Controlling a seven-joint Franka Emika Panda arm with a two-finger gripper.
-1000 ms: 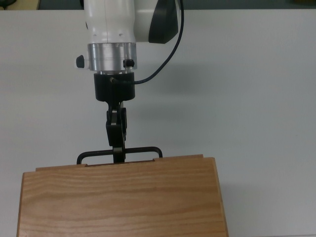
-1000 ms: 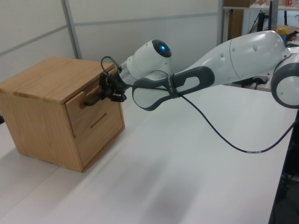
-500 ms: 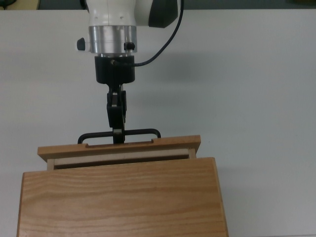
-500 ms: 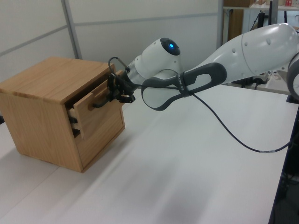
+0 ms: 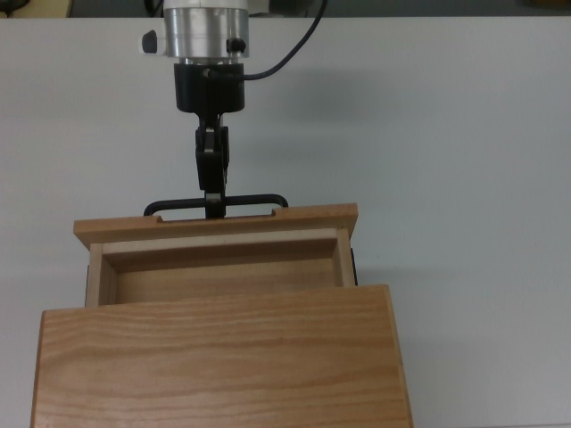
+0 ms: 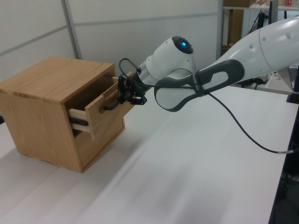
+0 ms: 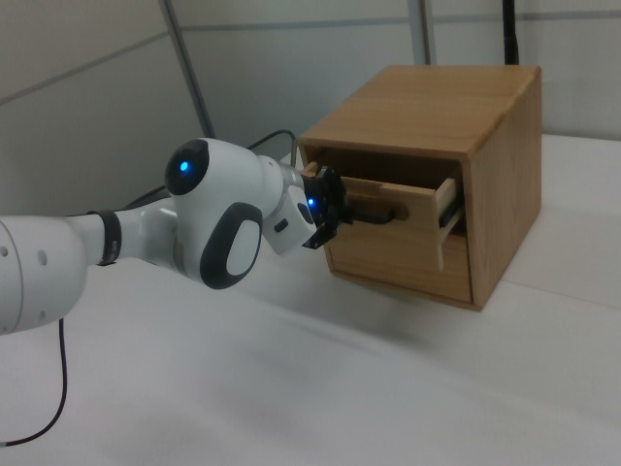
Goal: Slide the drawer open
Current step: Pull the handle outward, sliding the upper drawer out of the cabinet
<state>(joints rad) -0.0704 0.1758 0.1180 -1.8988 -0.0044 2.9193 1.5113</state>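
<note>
The drawer [image 5: 214,254] stands partly pulled out of the wooden cabinet [image 5: 219,357], its interior exposed in the top view. The gripper [image 5: 212,207] is clamped on the black handle [image 5: 216,203] at mid-bar, directly ahead of the drawer's front panel. The cabinet rests on the white table [image 5: 464,160].
</note>
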